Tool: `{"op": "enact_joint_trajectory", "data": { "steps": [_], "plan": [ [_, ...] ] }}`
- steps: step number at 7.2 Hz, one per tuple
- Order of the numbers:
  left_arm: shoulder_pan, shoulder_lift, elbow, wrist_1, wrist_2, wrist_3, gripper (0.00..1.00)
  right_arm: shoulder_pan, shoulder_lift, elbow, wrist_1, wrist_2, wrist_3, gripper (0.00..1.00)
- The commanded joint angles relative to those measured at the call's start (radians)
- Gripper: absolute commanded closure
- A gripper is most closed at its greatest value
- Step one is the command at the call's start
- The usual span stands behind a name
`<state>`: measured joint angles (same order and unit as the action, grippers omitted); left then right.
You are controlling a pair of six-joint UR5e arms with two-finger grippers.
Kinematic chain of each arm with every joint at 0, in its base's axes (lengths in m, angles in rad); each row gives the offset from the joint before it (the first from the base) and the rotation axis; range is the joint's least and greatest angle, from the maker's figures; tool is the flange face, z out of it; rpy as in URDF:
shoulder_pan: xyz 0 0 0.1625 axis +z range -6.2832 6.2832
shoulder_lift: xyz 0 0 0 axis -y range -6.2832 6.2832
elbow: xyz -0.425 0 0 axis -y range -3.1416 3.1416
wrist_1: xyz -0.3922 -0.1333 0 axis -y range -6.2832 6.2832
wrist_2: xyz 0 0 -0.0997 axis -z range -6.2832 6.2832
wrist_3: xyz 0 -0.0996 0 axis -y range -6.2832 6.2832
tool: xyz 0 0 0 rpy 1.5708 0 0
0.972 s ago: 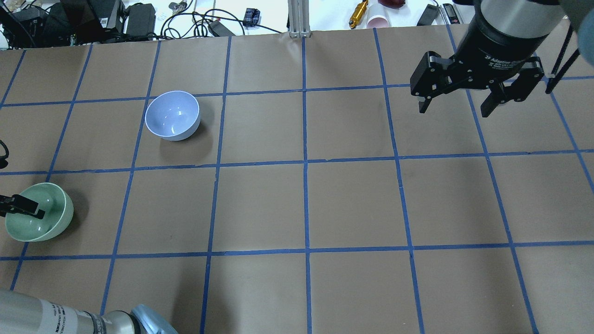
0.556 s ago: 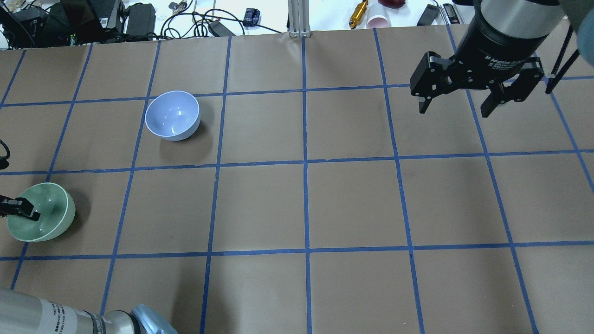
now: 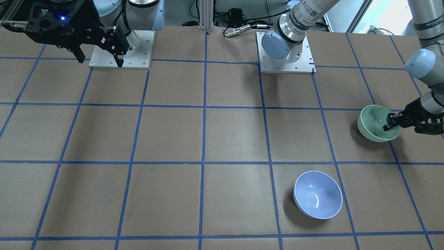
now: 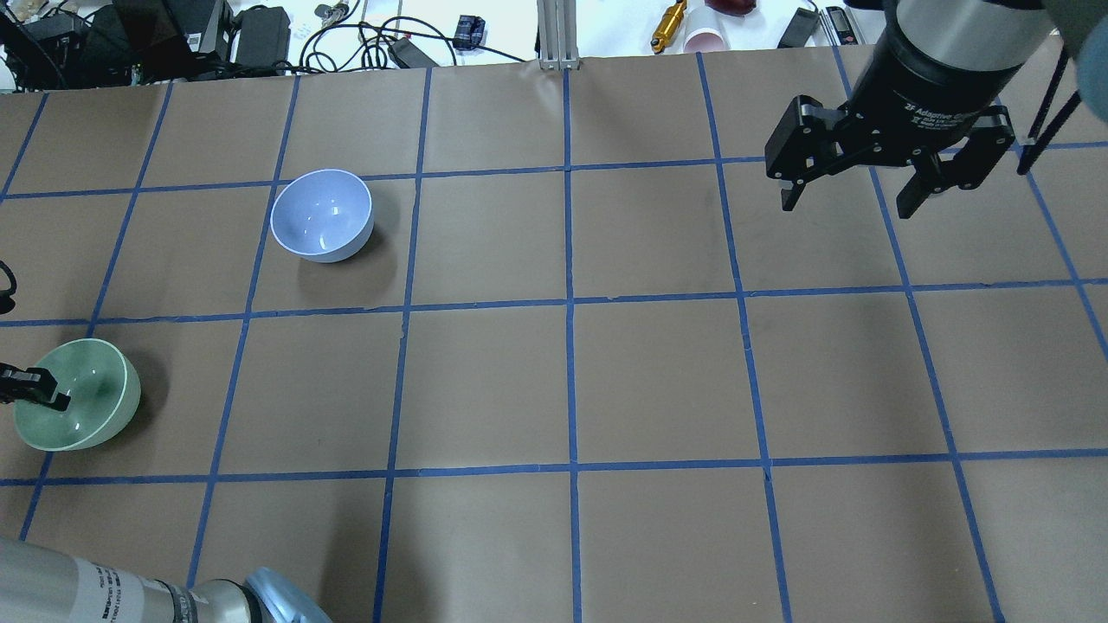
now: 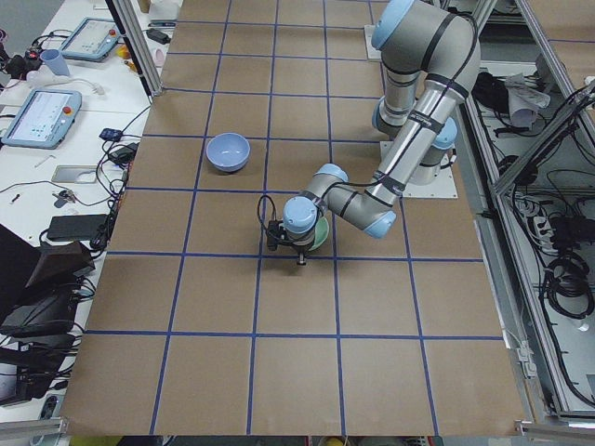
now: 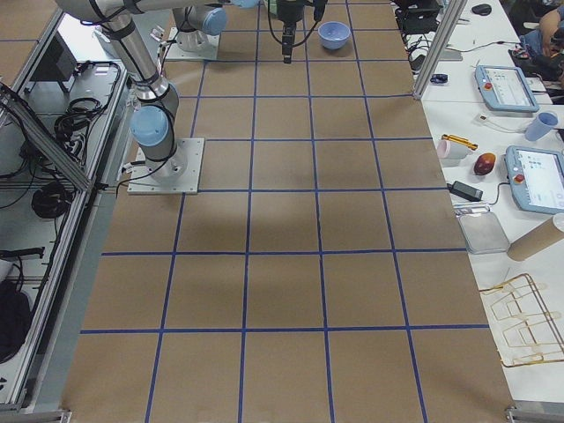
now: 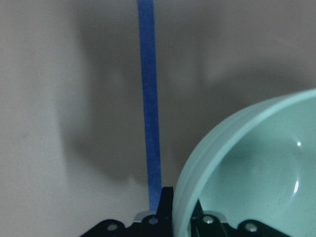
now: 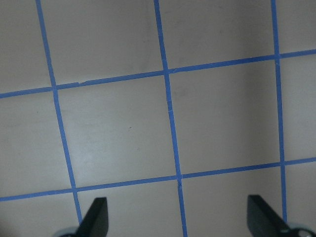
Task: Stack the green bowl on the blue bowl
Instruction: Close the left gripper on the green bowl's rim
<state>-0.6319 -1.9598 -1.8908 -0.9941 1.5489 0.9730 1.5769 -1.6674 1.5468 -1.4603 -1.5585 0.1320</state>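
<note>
The left gripper pinches the green bowl at its rim; the glossy wall may slip during transfer to the blue bowl.

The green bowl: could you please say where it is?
Overhead view: the green bowl is at the left edge, rim in the left gripper, nearer the robot than the blue bowl.

Right tool: white print on its round body read "2F Adaptive", the rest cut off.
Left arm sticker: small black print, too fine to read.
Left arm lettering: grey capitals, not legible.
</note>
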Motion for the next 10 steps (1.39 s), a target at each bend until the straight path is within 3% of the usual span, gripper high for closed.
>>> {"op": "enact_joint_trajectory", "data": {
  "steps": [1, 3, 5, 7, 10],
  "plan": [
    [0.0, 0.004, 0.001, -0.003, -0.042, -0.007, 1.0, 0.0, 0.0, -0.001, 0.0, 0.0, 0.0, 0.0],
    [0.023, 0.006, 0.002, -0.049, -0.106, -0.043, 1.0, 0.0, 0.0, 0.001, 0.0, 0.0, 0.0, 0.0],
    [0.026, 0.031, 0.004, -0.052, -0.104, -0.056, 1.0, 0.0, 0.0, -0.001, 0.0, 0.0, 0.0, 0.0],
    [0.025, 0.076, 0.048, -0.202, -0.107, -0.077, 1.0, 0.0, 0.0, -0.001, 0.001, 0.0, 0.0, 0.0],
    [-0.05, 0.124, 0.201, -0.426, -0.159, -0.158, 1.0, -0.002, 0.0, -0.001, 0.001, 0.0, 0.0, 0.0]
  ]
}}
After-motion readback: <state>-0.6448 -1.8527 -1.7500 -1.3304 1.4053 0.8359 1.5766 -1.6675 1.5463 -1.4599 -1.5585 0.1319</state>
